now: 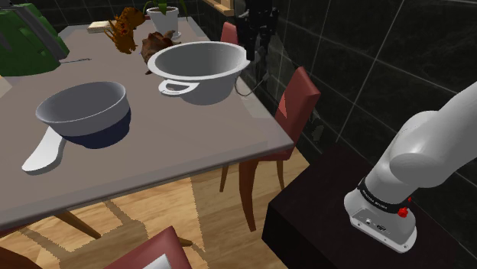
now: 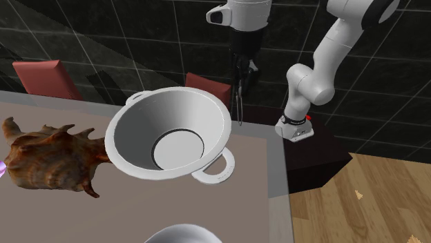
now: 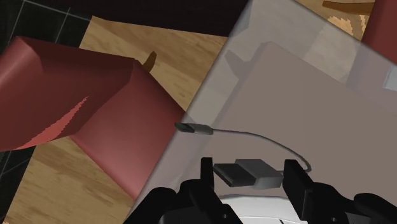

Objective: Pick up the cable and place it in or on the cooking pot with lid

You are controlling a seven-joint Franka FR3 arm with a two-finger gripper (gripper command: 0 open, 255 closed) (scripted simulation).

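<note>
One black claw [image 2: 241, 71], its fingers closed partway on the plug end of the thin grey cable [image 2: 240, 103], holds it hanging in the air just beyond the white pot [image 2: 131, 148], above the worktop [image 2: 83, 214] edge near a red chair [image 2: 207, 86].

A flat grey table [image 1: 191, 145] stands on a pale wooden plank floor [image 1: 191, 222], with a dark tiled wall [image 1: 367, 46] behind it. A red chair with brown wooden legs [image 1: 300, 95] is tucked in at the table's near corner, and a second red chair [image 1: 229, 32] stands farther along. On the tabletop sits a round saucepan [image 1: 84, 115], grey inside and dark blue outside, with a pale flat handle. Farther back are a brown spiky conch shell [image 2: 48, 159], a leafy plant in a white pot [image 1: 164, 15] and a bulky green object [image 1: 27, 34].
</note>
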